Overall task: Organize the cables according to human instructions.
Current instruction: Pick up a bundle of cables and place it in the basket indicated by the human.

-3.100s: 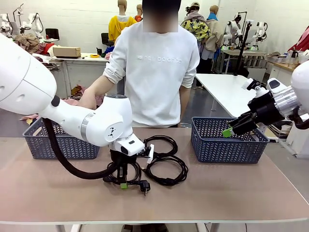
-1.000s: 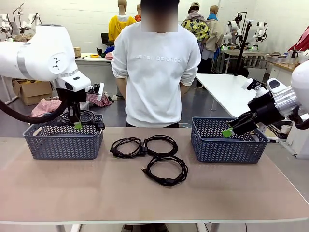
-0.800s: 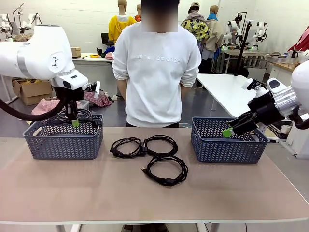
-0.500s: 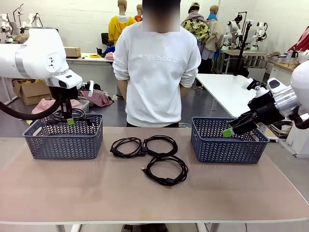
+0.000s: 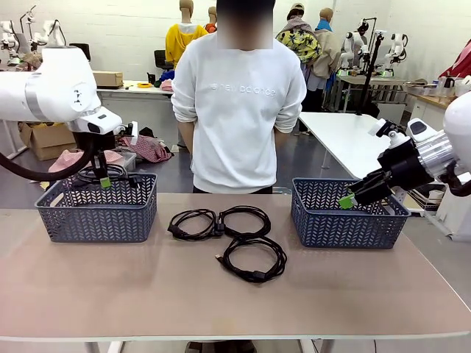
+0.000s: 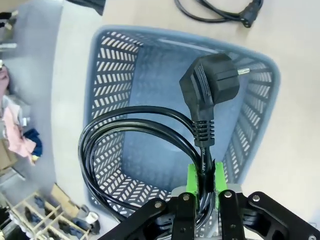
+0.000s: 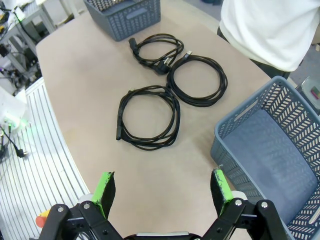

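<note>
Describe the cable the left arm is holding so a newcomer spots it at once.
Find the grey basket at the table's left end. Hanging just over it is a coiled black cable with a chunky round plug, pinched in the shut jaws of the left gripper. Unlike the three coils lying flat mid-table, it alone is lifted off the table.

Two glossy white, rounded robot arms (image 5: 55,92) trail thick black hoses (image 5: 33,177); their black jointed fingers (image 7: 95,220), dotted with silver screws (image 6: 227,195), end in bright green pads (image 7: 105,192).
</note>
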{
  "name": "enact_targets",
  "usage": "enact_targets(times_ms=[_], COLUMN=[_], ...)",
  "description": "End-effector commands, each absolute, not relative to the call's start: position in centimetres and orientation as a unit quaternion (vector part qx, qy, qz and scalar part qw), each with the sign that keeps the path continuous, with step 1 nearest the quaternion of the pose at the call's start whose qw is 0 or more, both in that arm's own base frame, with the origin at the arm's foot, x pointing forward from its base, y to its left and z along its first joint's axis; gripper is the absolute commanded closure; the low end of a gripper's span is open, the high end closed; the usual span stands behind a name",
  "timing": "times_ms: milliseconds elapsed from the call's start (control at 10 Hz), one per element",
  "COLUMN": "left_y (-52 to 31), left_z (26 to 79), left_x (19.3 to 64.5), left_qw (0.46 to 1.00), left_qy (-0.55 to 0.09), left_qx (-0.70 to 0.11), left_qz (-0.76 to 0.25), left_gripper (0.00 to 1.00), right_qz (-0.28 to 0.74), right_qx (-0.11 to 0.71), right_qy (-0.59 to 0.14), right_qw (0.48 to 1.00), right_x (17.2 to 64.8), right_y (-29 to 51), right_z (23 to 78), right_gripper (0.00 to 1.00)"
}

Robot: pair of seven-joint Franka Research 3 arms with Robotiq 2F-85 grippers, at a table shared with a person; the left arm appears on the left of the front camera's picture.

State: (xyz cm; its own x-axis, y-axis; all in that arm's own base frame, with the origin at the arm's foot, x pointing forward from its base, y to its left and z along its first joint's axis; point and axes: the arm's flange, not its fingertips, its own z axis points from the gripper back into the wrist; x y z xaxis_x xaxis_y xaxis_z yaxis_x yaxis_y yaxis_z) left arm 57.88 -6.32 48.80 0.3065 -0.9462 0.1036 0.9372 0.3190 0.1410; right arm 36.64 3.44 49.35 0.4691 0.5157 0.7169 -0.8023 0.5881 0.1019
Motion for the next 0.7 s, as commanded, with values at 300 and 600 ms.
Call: enact_targets(times_ms=[300,600], left_y=[-5.46,-5.52], left_z=[48.81,48.92], left_x=[59.35,59.22], left_qw=[0.826,0.827], left_qy=[-0.091,-0.091], left_qx=[0.026,0.024], left_qz=[-0.555,-0.554], left_gripper=[1.0,0.56], right_qz=[0.405,0.405], right_qx=[0.227,0.227], right_qy=[-0.337,-0.337], right_qw=[0.819,0.819], right_x=[36.99,36.99], right_y=[3.35,3.35], right_z=[49.25,49.25], right_gripper=[0.0,0.0])
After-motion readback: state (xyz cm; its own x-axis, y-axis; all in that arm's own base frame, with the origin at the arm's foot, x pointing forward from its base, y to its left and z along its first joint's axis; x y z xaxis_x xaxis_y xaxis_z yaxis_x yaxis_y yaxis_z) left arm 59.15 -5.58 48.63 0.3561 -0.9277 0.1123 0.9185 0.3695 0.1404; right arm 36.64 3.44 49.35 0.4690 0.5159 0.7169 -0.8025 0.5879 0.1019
